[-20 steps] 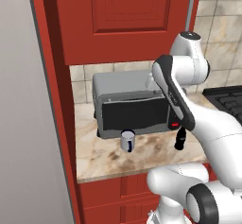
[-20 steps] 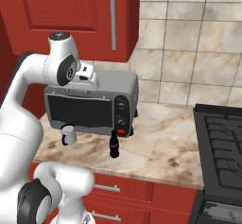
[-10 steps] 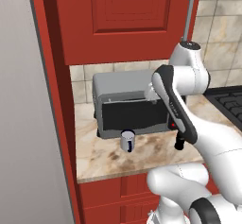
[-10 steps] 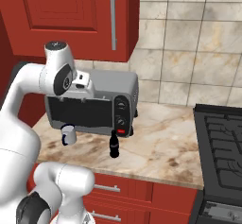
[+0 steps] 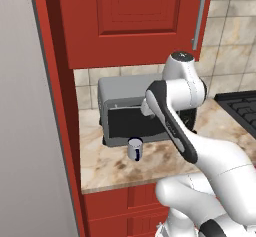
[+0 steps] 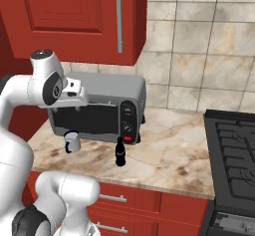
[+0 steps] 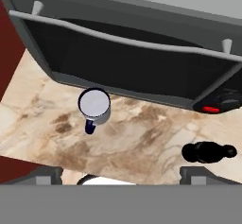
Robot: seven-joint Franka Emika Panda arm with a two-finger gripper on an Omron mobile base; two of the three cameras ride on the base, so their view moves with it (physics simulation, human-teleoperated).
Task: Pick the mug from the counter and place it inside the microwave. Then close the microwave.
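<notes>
Mug (image 7: 94, 104) waits upright on the counter (image 6: 169, 155), just in front of the grey toaster oven (image 6: 107, 108), with the gripper (image 7: 121, 173) high above it, jaws spread wide and holding nothing.

To take it cleanly, the hand probably needs to shift toward the mug, which sits left of centre in the hand view, then descend so the fingers straddle its round wall, away from the small side handle. A black bottle (image 6: 119, 152) stands on the counter near the oven's knob end, apart from the mug; the oven's door sits close behind, leaving little room on that side.
</notes>
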